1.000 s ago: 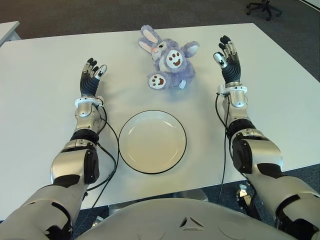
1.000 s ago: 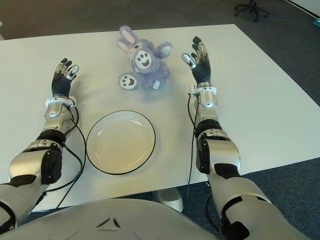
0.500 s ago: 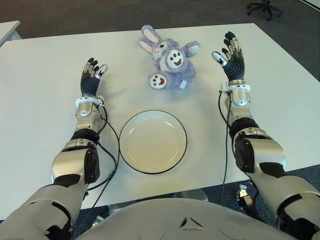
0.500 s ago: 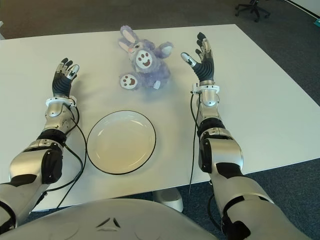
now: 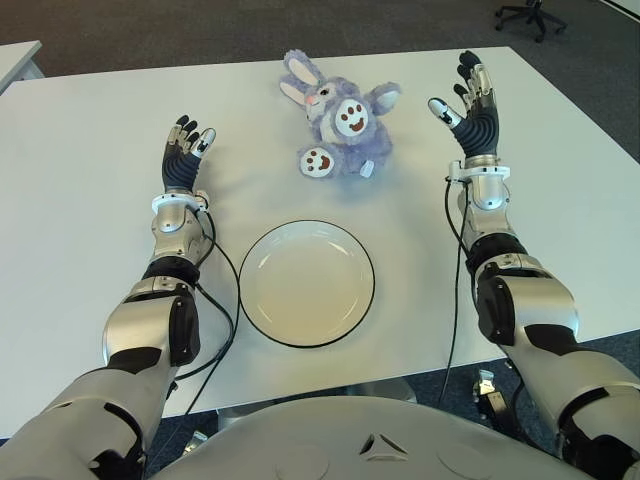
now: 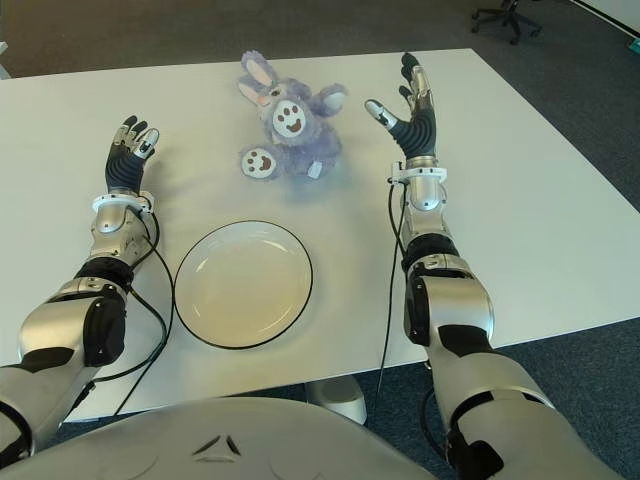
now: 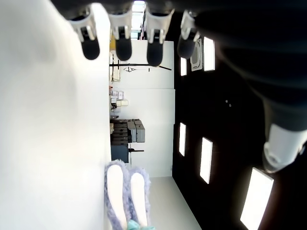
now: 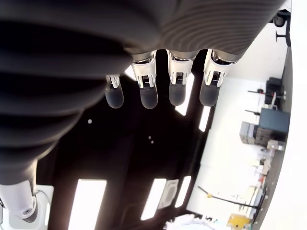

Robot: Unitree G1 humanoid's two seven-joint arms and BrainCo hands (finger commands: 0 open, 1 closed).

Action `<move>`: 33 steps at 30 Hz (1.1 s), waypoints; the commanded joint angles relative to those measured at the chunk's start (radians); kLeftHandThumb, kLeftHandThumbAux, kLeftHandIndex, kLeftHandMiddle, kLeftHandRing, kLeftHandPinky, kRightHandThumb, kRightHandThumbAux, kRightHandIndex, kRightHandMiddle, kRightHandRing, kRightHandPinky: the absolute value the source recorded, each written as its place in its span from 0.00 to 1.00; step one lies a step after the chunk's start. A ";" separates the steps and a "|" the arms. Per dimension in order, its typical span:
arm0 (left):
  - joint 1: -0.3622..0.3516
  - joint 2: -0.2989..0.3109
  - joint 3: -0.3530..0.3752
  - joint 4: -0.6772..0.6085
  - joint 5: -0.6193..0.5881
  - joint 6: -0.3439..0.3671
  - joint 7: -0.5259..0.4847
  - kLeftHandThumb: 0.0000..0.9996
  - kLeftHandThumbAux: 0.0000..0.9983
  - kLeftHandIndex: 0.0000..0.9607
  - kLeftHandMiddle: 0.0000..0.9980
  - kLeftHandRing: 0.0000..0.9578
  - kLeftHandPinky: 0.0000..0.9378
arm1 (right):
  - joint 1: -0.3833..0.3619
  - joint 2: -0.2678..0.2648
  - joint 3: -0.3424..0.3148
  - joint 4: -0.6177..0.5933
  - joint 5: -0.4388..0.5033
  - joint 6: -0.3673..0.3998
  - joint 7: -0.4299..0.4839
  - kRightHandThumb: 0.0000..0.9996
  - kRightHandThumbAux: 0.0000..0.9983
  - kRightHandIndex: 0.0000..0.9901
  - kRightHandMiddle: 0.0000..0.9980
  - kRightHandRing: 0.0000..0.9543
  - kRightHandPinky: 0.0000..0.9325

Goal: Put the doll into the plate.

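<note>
A purple plush rabbit doll (image 5: 338, 118) lies on its back on the white table (image 5: 90, 270), towards the far side. The white plate (image 5: 306, 283) with a dark rim sits nearer me, below the doll, with nothing in it. My right hand (image 5: 472, 104) is raised to the right of the doll, fingers spread and holding nothing; its fingertips (image 8: 148, 98) show extended in the right wrist view. My left hand (image 5: 186, 155) shows to the left of the doll and plate, also open. The doll's ears (image 7: 125, 191) appear in the left wrist view.
An office chair (image 5: 528, 14) stands on the dark carpet beyond the table's far right corner. Another white table edge (image 5: 15, 62) shows at the far left. Black cables (image 5: 215, 300) run along both forearms.
My right hand has risen a little and turned slightly, staying open. The doll, plate and left hand have not moved.
</note>
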 commanded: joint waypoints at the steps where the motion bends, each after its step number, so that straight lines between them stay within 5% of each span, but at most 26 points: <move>1: 0.101 -0.057 -0.007 0.086 0.003 0.081 0.012 0.03 0.56 0.00 0.10 0.04 0.00 | -0.014 -0.006 0.008 -0.011 -0.005 -0.018 0.012 0.13 0.58 0.00 0.00 0.00 0.01; 14: 0.101 -0.055 -0.011 0.087 0.009 0.079 0.020 0.02 0.56 0.00 0.10 0.05 0.00 | -0.026 -0.020 0.005 -0.005 0.001 -0.024 0.039 0.13 0.65 0.00 0.00 0.00 0.01; 33: 0.097 -0.056 -0.008 0.087 0.004 0.077 0.013 0.03 0.54 0.00 0.10 0.05 0.00 | -0.045 -0.083 0.093 -0.030 -0.120 -0.034 -0.002 0.07 0.49 0.00 0.00 0.00 0.00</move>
